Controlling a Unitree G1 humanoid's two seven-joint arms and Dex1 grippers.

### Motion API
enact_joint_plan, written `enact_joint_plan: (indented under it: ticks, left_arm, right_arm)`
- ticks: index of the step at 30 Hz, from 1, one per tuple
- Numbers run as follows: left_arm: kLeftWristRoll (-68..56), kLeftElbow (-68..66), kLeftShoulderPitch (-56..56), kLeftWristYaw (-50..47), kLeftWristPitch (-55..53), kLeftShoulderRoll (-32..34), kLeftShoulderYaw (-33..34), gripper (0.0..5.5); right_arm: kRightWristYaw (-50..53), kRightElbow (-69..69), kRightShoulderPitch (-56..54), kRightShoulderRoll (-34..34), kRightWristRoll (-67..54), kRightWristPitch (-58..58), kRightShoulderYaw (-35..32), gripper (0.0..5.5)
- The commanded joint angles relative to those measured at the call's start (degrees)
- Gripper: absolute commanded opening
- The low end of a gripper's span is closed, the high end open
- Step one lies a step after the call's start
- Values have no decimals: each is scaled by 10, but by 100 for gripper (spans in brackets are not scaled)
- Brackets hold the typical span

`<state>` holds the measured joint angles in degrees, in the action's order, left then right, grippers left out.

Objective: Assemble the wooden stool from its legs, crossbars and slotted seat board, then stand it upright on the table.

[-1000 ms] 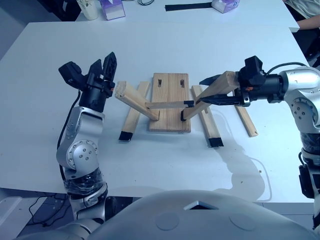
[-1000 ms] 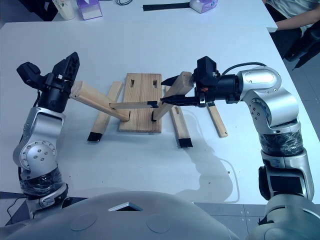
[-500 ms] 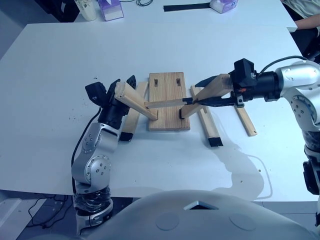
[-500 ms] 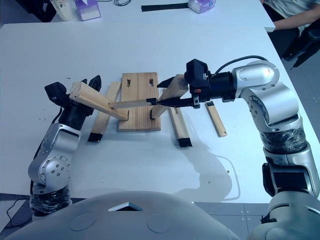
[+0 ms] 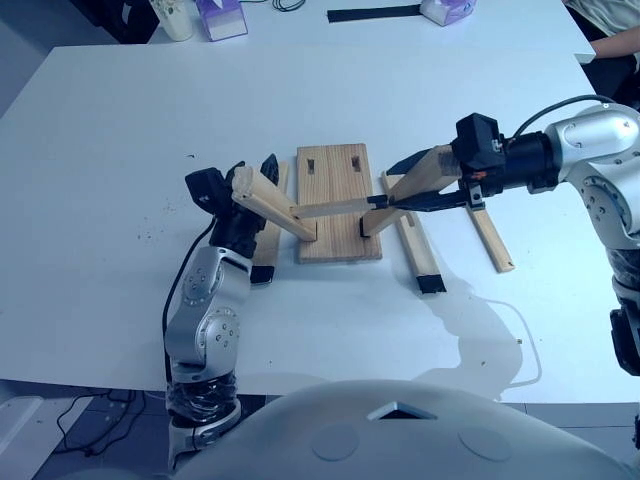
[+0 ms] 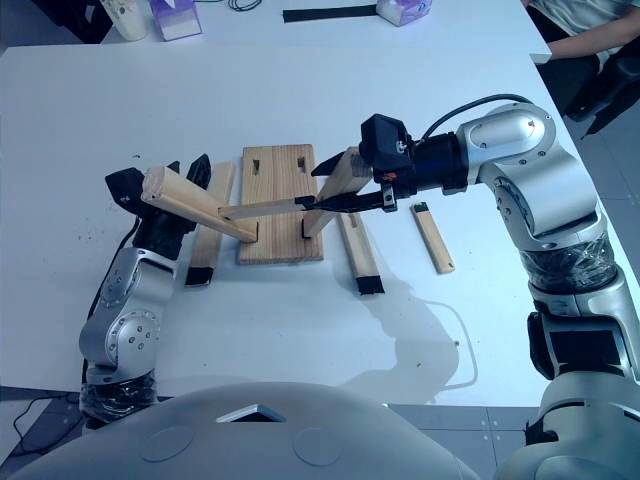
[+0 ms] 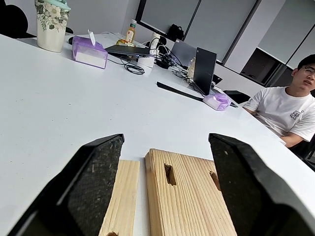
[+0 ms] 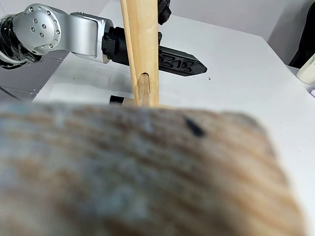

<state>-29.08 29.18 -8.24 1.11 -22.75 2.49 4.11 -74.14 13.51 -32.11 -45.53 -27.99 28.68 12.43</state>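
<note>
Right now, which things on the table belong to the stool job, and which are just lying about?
Job:
seat board
joined frame of two legs and a crossbar, held in the right fingers
loose leg
second loose leg
loose crossbar

Lying about:
purple tissue box
tissue pack
cup
black strip

The left gripper (image 5: 252,172) has swung in from 9 o'clock, its open fingers (image 5: 268,166) now beside the left-hand leg (image 5: 275,205).
</note>
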Motion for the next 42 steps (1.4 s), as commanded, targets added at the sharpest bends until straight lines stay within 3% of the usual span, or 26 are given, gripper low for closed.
enact_joint_plan:
  ticks: [1, 11, 20, 28, 36, 42]
  left_arm:
    - [30, -6, 3, 4, 5, 7, -14, 321]
    - [86, 12, -2, -16, 21, -20, -50, 321]
    - [92, 3, -8, -22, 26, -36, -35, 321]
    - [149, 13, 1, -15, 24, -8, -73, 321]
    - [206, 2, 23, -28, 31, -31, -123, 321]
    - [191, -41, 65, -19, 42, -17, -60, 321]
  right_arm:
    - [-4, 15, -3, -12, -2, 26, -2, 201]
    - [-8, 43, -32, -3, -19, 75, -3, 201]
    - [7, 73, 46, -14, 23, -1, -11, 201]
    - [30, 92, -7, -3, -2, 73, -4, 201]
    - [77, 118, -51, 44, -28, 188, 27, 201]
    - [105, 63, 5, 20, 42, 160, 50, 201]
